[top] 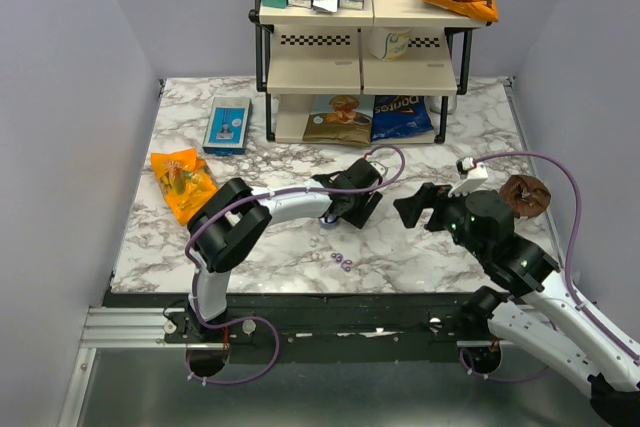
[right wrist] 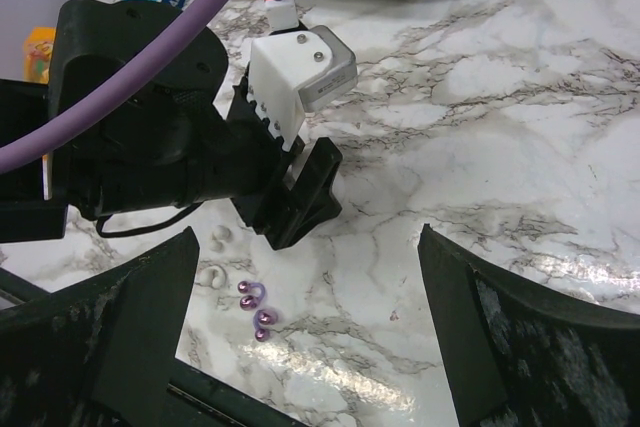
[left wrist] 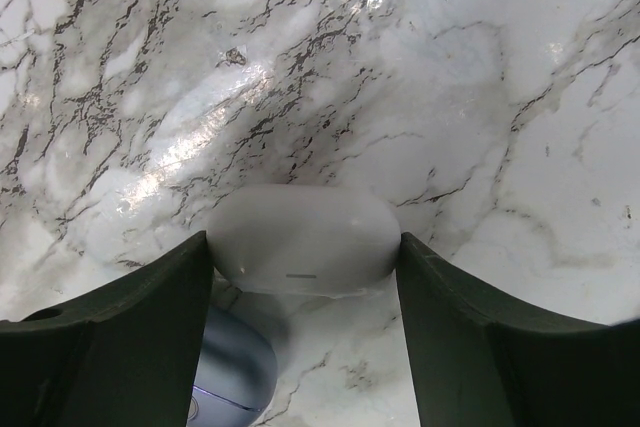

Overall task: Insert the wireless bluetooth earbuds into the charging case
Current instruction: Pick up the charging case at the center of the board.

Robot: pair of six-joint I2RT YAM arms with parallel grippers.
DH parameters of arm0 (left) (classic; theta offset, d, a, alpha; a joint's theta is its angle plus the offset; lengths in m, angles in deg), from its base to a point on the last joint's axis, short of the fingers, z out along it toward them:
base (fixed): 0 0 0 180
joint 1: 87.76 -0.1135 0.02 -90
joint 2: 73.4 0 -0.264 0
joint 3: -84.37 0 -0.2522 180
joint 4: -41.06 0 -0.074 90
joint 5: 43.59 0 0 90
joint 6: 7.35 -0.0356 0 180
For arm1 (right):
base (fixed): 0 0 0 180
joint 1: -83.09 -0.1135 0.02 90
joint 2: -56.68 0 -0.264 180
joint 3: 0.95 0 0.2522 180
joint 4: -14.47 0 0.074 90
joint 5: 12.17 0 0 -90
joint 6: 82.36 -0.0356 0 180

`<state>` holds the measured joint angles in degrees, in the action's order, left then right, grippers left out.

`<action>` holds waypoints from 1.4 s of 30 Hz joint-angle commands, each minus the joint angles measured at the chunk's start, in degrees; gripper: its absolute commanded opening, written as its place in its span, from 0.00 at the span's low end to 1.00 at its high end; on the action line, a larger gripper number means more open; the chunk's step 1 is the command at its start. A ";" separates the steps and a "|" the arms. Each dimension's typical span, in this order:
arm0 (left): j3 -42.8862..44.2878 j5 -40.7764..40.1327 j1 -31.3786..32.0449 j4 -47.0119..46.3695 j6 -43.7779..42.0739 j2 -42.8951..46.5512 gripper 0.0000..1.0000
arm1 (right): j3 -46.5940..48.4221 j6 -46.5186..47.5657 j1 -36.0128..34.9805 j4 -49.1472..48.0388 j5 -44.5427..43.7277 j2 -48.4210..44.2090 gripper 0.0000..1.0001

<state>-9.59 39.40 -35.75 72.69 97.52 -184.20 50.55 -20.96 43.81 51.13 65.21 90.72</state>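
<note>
— Entry one, closest in?
— The left gripper: dark fingers, clenched on the white oval case, one tip against each end. It sits flat on the stone.

— And the charging case?
— Lavender-blue and glossy, at the middle of the tabletop. It is just beside the left finger, on the near side of the white oval case. Whether the two touch, I cannot tell.

— The wireless bluetooth earbuds?
— A purple pair, lying together close to the near edge, apart from both cases and both grippers. Two small pale pieces lie just beside them.

— The right gripper?
— Released, jaws spread wide with nothing between them. It is right of centre, facing the left gripper.

— Surface?
— White marble pattern with grey veins, polished, with glare patches.

— Other stock?
— A shelf rack at the far edge, holding boxes and snack bags. A blue box towards the far-left corner. An orange snack bag by the left edge. A brown ring-shaped item by the right edge.

— Room?
— Plain pale grey-violet walls on three sides.
</note>
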 commanded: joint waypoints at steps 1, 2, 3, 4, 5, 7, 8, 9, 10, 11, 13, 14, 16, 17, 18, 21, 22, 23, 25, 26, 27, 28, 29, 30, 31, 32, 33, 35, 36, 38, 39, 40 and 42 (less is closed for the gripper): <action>-1.95 -2.13 0.46 -2.39 -0.02 1.55 0.11 | -0.12 -0.67 -0.09 1.10 -1.18 -0.64 1.00; -2.39 -2.74 0.55 -3.44 -0.19 2.69 0.00 | -0.03 -0.75 -0.09 1.19 -1.18 -0.64 1.00; -2.57 -3.27 0.46 -4.24 -0.37 3.31 0.00 | 0.06 -0.76 -0.09 1.19 -1.26 -0.64 1.00; -2.75 -3.63 0.55 -4.94 -0.98 3.92 0.00 | 0.23 -0.84 -0.09 1.19 -1.35 -0.64 1.00; -2.92 -4.85 0.46 -6.43 -1.42 5.15 0.00 | 0.41 -0.93 -0.09 1.10 -1.35 -0.56 1.00; -2.92 -5.73 0.46 -8.10 -2.13 6.38 0.00 | 0.85 -1.02 -0.09 1.27 -1.35 -0.29 1.00; -3.19 -6.70 0.46 -9.68 -2.91 7.78 0.00 | 1.46 -1.02 -0.09 1.27 -1.18 -0.29 1.00; -3.19 -7.31 0.38 -10.39 -3.27 8.40 0.00 | 1.81 -0.93 -0.09 1.27 -1.09 -0.29 1.00; -3.27 -7.84 0.29 -11.09 -3.71 9.11 0.00 | 2.16 -0.84 -0.09 1.36 -1.00 -0.29 1.00; -4.06 -8.28 0.29 -12.93 -3.97 10.77 0.00 | 2.78 -0.76 -0.09 1.28 -1.17 -0.38 1.00; -5.55 -9.34 0.11 -15.31 -5.12 12.79 0.00 | 3.39 -0.76 -0.09 1.28 -1.35 -0.38 1.00; -7.82 -9.86 0.02 -17.58 -5.20 15.42 0.00 | 3.74 -1.02 -0.09 1.36 -1.79 -0.38 1.00; -11.43 -9.70 0.02 -22.59 -5.73 18.59 0.00 | 4.71 -1.28 -0.09 1.28 -1.97 -0.03 0.99; -16.15 -8.82 -0.24 -27.49 -5.82 22.35 0.00 | 5.06 -1.46 -0.17 1.36 -1.97 0.06 0.99; -18.63 -7.51 -0.24 -29.97 -5.82 24.39 0.00 | 5.50 -1.46 -0.18 1.19 -1.62 0.15 0.99; -26.64 0.39 -0.94 -35.61 -3.46 31.51 0.00 | 6.03 0.12 -0.09 0.48 0.57 1.64 0.99; -28.13 1.89 -0.94 -35.88 -1.01 33.18 0.00 | 6.56 0.91 -0.09 0.40 1.28 2.08 0.99; -30.76 3.56 -1.03 -36.58 0.58 35.98 0.00 | 6.91 2.48 -0.09 0.40 2.68 2.60 0.99; -33.23 6.02 -1.12 -37.55 2.35 38.72 0.00 | 7.35 3.63 -0.09 0.40 3.74 4.27 0.99; -35.94 10.39 -1.12 -40.25 2.96 41.43 0.00 | 7.44 4.16 -0.09 0.22 4.44 4.80 0.99; -37.54 12.00 -1.21 -42.28 2.88 42.76 0.00 | 7.53 4.60 -0.09 0.05 5.23 5.41 1.00; -38.77 12.10 -1.21 -43.87 3.40 43.99 0.00 | 7.53 4.87 -0.09 -0.48 5.76 5.86 1.00; -40.35 12.28 -1.29 -45.01 4.36 45.83 0.00 | 7.44 4.78 -0.09 -0.66 6.38 6.03 1.00; -40.89 12.19 -1.30 -45.37 4.37 46.55 0.00 | 7.27 4.69 -0.09 -1.01 6.64 6.12 0.99; -41.42 12.10 -1.30 -45.64 4.64 47.25 0.00 | 7.09 4.61 -0.09 -1.62 6.82 6.30 1.00; -42.12 12.02 -1.30 -45.82 4.55 48.30 0.00 | 6.57 4.43 -0.09 -2.06 6.91 6.30 0.99; -42.47 12.28 -1.30 -45.90 4.03 48.75 0.00 | 6.39 4.52 -0.09 -2.41 7.26 6.39 1.00; -45.09 12.19 -1.21 -49.30 3.24 49.80 0.00 | 6.30 4.69 -0.09 -2.77 7.78 6.74 1.00; -46.33 12.02 -1.21 -51.33 1.84 49.81 0.00 | 6.56 4.95 -0.09 -2.59 8.40 7.00 0.99; -50.53 12.37 -0.42 -58.51 -1.76 48.76 0.00 | 6.91 5.92 -0.09 -2.59 10.67 8.14 1.00; -52.13 12.45 -0.16 -61.43 -3.60 48.23 0.00 | 7.35 6.18 -0.09 -2.33 11.38 8.49 0.99; -53.71 12.89 0.11 -64.16 -7.19 47.79 0.00 | 7.61 6.62 -0.09 -2.24 12.17 9.11 1.00; -57.76 16.13 0.37 -72.07 -10.55 46.56 0.00 | 8.23 8.73 -0.09 -1.63 16.30 11.56 0.99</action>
<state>-60.61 50.16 -36.28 18.33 96.36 -135.64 56.74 -15.95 43.83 49.25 74.08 99.18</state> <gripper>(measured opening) 0.752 0.995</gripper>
